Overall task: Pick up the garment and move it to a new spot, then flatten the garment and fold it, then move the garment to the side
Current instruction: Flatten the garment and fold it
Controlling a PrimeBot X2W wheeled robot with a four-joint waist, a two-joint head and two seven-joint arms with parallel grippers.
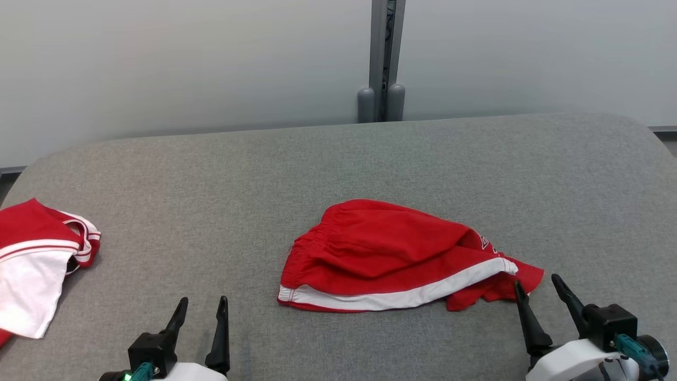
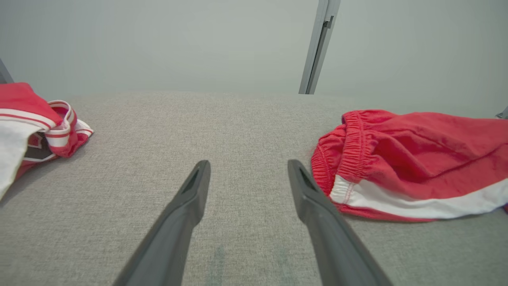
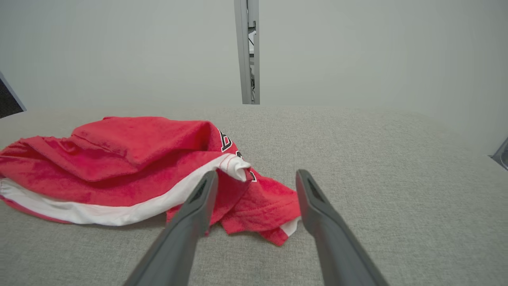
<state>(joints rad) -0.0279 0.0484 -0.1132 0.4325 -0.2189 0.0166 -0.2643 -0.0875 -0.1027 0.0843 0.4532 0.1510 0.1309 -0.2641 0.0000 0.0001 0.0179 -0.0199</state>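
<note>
The garment (image 1: 391,254), red shorts with a white side stripe and an elastic waistband, lies crumpled on the middle of the grey surface (image 1: 317,164). In the left wrist view the garment (image 2: 412,159) is to the right of my fingers, waistband nearest. My right gripper (image 1: 537,286) stands open just right of the garment's lower right corner; in its own view that corner of the garment (image 3: 258,210) lies between and just beyond the right gripper (image 3: 256,178). My left gripper (image 1: 203,308) is open near the front edge, well left of the shorts, with nothing between its fingers (image 2: 196,186).
A second red and white piece of clothing (image 1: 37,259) lies at the left edge of the grey surface, also at the left in the left wrist view (image 2: 35,127). A pale wall with a grey vertical post (image 1: 386,58) stands behind. Bare grey fabric lies between the two pieces.
</note>
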